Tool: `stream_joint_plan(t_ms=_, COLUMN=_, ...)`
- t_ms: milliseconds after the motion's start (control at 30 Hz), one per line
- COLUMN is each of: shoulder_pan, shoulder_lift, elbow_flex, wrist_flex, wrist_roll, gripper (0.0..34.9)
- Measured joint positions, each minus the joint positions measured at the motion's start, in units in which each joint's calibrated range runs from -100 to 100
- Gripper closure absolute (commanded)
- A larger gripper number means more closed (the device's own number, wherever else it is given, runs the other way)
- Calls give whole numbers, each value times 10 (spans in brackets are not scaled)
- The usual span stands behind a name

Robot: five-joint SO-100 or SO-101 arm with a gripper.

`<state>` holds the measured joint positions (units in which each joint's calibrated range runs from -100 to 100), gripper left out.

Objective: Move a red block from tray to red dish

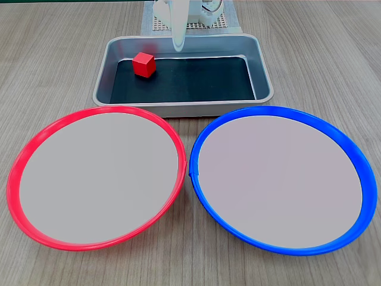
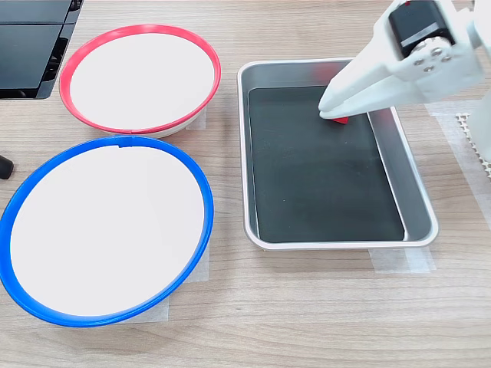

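First exterior view: red block [image 1: 143,64] (small cube), bright.

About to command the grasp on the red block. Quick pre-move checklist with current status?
1. Red block in the tray, near the first exterior view's left end: ok.
2. Block lies free of the tray's walls: ok.
3. Gripper over the block in the second exterior view, covering most of it: ok.
4. Jaws open enough to straddle the block: cannot tell.
5. Fingertips down at block height: cannot tell; the first exterior view shows a white finger behind the block.
6. Red dish empty, ready for the drop: ok.
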<state>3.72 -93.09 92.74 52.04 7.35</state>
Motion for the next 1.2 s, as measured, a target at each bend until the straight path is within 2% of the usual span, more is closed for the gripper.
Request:
stream_joint_plan(t_ms=67, shoulder_pan=18, shoulder_lift=69, elbow_flex=-84, wrist_flex=54, wrist_roll=36, gripper=347)
stream_joint_plan(t_ms=267, shoulder_pan=90, shoulder_lift=299, elbow_flex=-375, wrist_flex=295, wrist_roll=155, gripper=347)
stream_joint_plan(t_ms=333, shoulder_pan=129, shoulder_lift=337, elbow_flex=-417, wrist_flex=331, wrist_roll=200, gripper=338)
stream_joint_plan(t_ms=367, shoulder_pan=161, shoulder_lift=361, elbow_flex=-422, wrist_flex=327, wrist_roll=235, gripper=320)
stream_joint_plan(t_ms=433, shoulder_pan=176, shoulder_lift=374, elbow_flex=-415, wrist_flex=310, wrist_roll=257, gripper=297)
stream_joint_plan(t_ms=467, shoulder_pan=196, shoulder_lift=386, elbow_flex=-396, wrist_flex=273, wrist_roll=285, gripper=281)
stream_joint_plan(t_ms=533, shoulder_pan=225, shoulder_lift=404, elbow_flex=-357, wrist_flex=233, wrist_roll=315, gripper=208)
stream_joint_plan(t_ms=633, shoulder_pan=252, shoulder_lift=425, elbow_flex=-303, wrist_flex=164, wrist_roll=355, gripper=154)
stream_joint_plan(t_ms=767, shoulder_pan=274, shoulder_lift=448, elbow_flex=-253, wrist_flex=105, wrist_roll=389, gripper=126)
stream_joint_plan(t_ms=900, shoulder_pan=268, shoulder_lift=473, elbow_flex=-221, wrist_flex=56, wrist_roll=400, gripper=135)
stream_joint_plan(t_ms=1000, shoulder_pan=255, shoulder_lift=496, elbow_flex=-192, wrist_flex=7, wrist_roll=402, gripper=168)
stream_joint_plan(t_ms=1100, shoulder_pan=251, shoulder_lift=513, elbow_flex=-169, wrist_flex=-37, wrist_roll=402, gripper=228)
stream_joint_plan(t_ms=1133, shoulder_pan=241, shoulder_lift=519, elbow_flex=-156, wrist_flex=-55, wrist_roll=402, gripper=258)
stream_joint_plan(t_ms=1200, shoulder_pan=229, shoulder_lift=519, elbow_flex=-142, wrist_flex=-72, wrist_roll=401, gripper=346)
